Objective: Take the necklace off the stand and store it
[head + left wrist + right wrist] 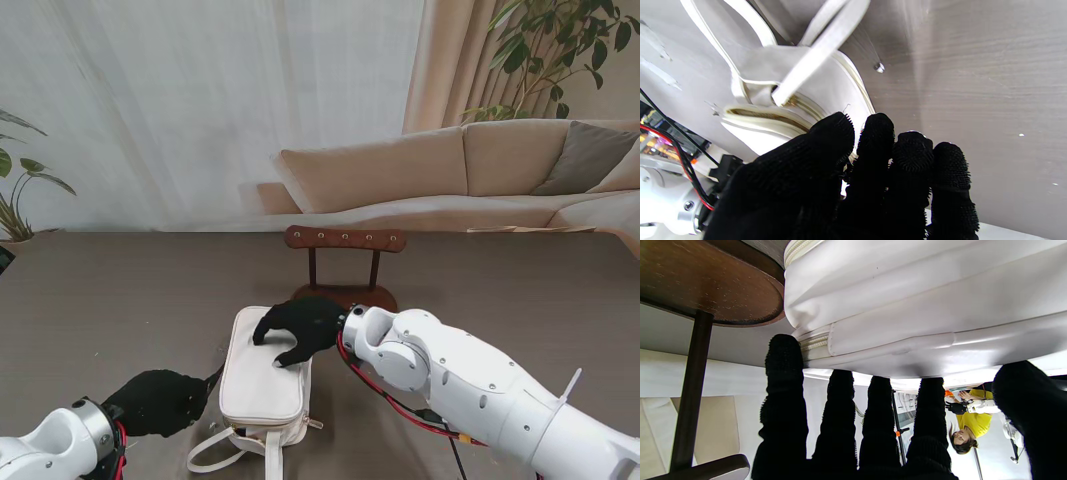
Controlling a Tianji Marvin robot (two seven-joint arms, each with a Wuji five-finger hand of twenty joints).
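The brown wooden stand [344,238] is upright at mid-table, and nothing hangs from its pegs. No necklace shows in any view. A white handbag [262,375] lies flat just in front of the stand, its straps [215,452] trailing toward me. My right hand [300,328] rests palm down on the bag's far end with its fingers [840,420] spread over the bag [907,290], beside the stand's round base [706,283]. My left hand [158,402] is at the bag's near left corner. Its fingers [873,160] lie side by side against the bag [840,86] at its zipper end, with the thumb tip close to the index fingertip.
A small shiny speck [879,67] lies on the grey table [110,300] just left of the bag. A beige sofa [460,170] and white curtains stand behind the table. My right arm [470,390] crosses the table's near right part.
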